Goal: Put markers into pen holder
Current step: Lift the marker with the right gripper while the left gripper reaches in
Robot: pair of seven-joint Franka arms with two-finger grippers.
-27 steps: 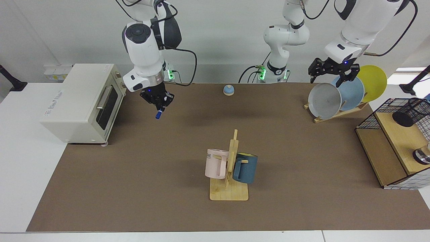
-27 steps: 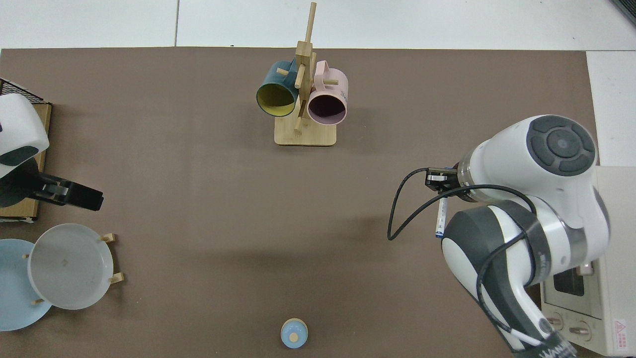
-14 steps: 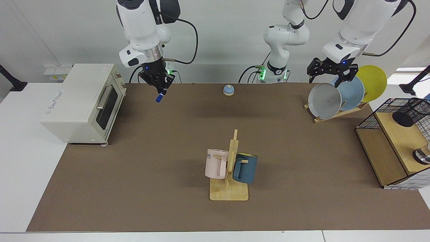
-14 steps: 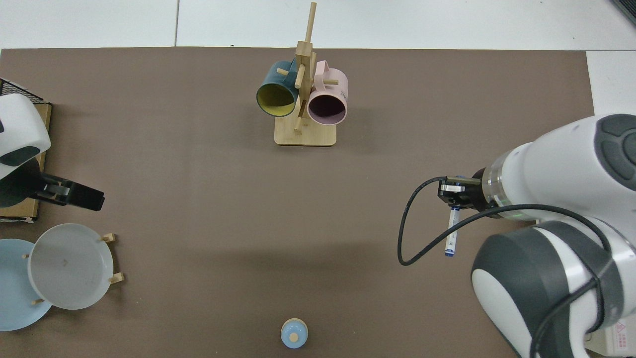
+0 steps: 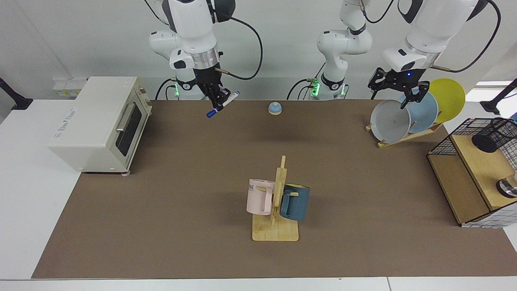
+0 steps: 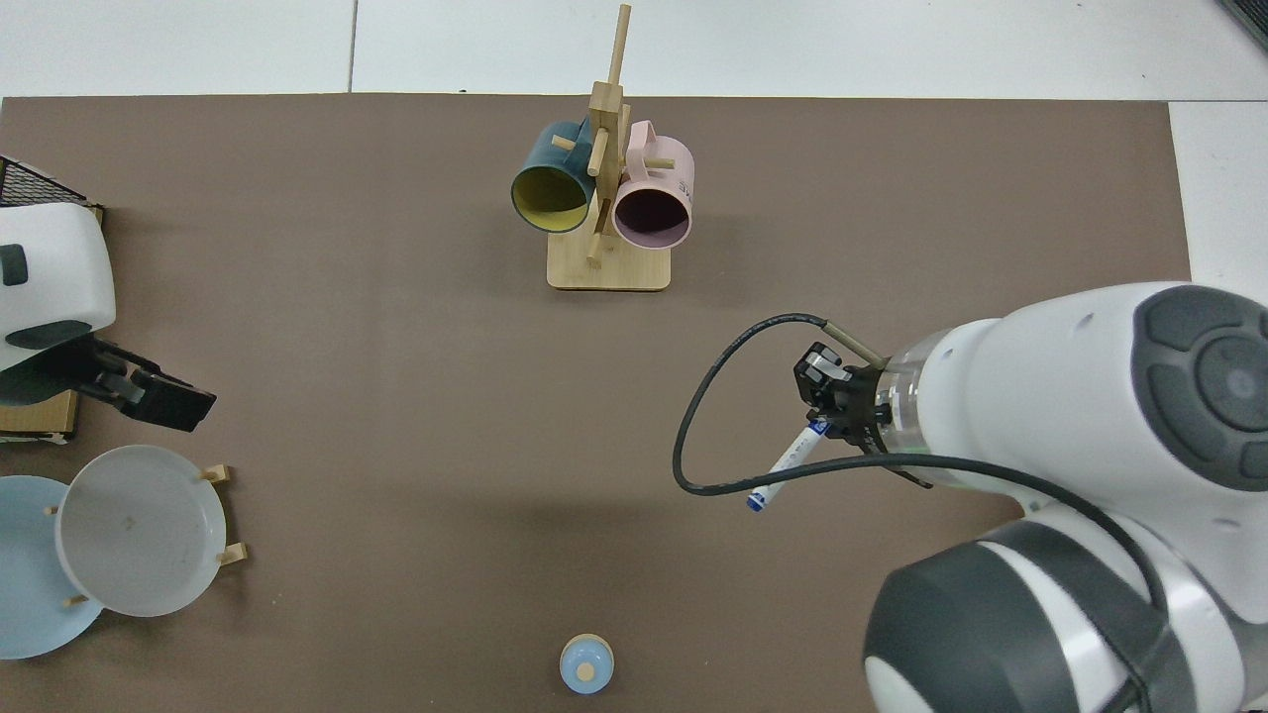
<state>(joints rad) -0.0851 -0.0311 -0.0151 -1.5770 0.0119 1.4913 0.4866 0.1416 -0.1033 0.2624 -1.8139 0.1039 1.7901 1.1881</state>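
While right gripper (image 5: 217, 104) clamps tilted marker (image 5: 221, 104) aloft, left gripper (image 5: 398, 93) spread above plates (image 5: 389, 120).

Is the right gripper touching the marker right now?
Touching. The facing view shows the right gripper clamped on the marker, held in the air.

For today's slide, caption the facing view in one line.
Right gripper holds the marker aloft; left gripper waits open above the plates, pen holder far off.

The right gripper (image 5: 218, 104), clamped on the marker (image 5: 222, 104), now sits higher and further right above the table's far edge. The marker now tilts diagonally.
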